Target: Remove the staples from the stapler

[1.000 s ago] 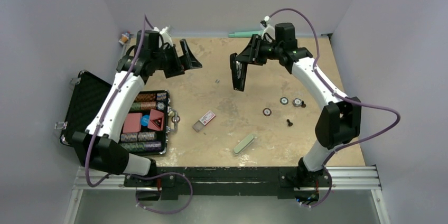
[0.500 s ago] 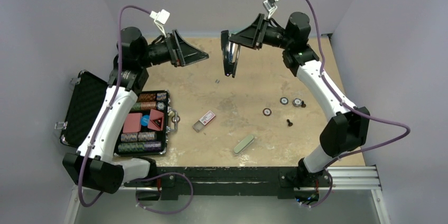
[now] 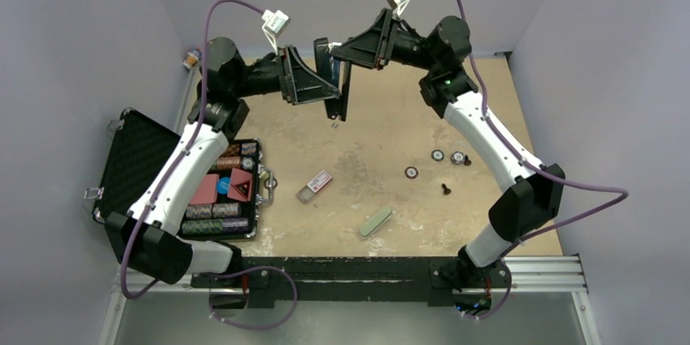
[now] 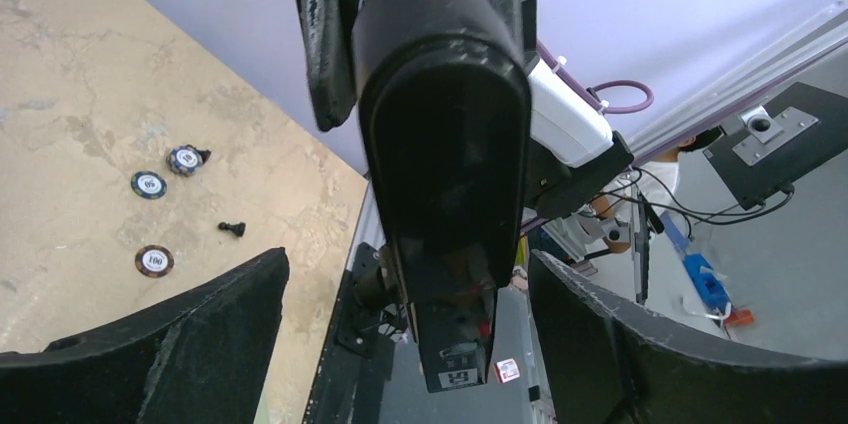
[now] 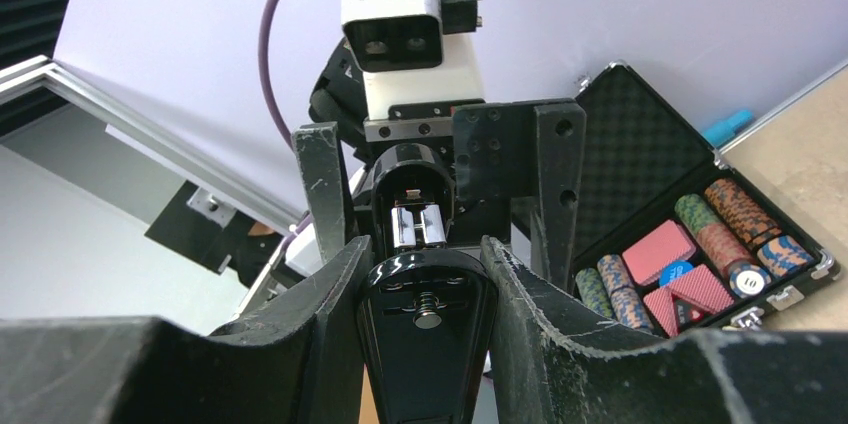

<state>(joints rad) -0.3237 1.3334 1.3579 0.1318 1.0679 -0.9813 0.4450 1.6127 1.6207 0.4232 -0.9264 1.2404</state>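
The slim black stapler (image 3: 338, 91) hangs in the air over the far middle of the table. My right gripper (image 3: 332, 50) is shut on its upper end. In the right wrist view the stapler (image 5: 425, 339) sits clamped between my right fingers, with silvery metal showing at its hinge. My left gripper (image 3: 320, 85) is open and level with the stapler. In the left wrist view the stapler (image 4: 445, 144) stands between the spread left fingers (image 4: 160, 344) without touching them. Two tiny staples (image 3: 334, 124) lie on the table below.
An open black case (image 3: 130, 158) holding poker chips sits at the left. A small clear box with a red-and-white label (image 3: 316, 185) and a pale green case (image 3: 376, 220) lie nearer the front. Loose chips (image 3: 438, 155) and a black screw (image 3: 446, 189) lie at the right.
Both arms have risen and closed in on each other. The right gripper carried the stapler up and left. The open left gripper now flanks the stapler.
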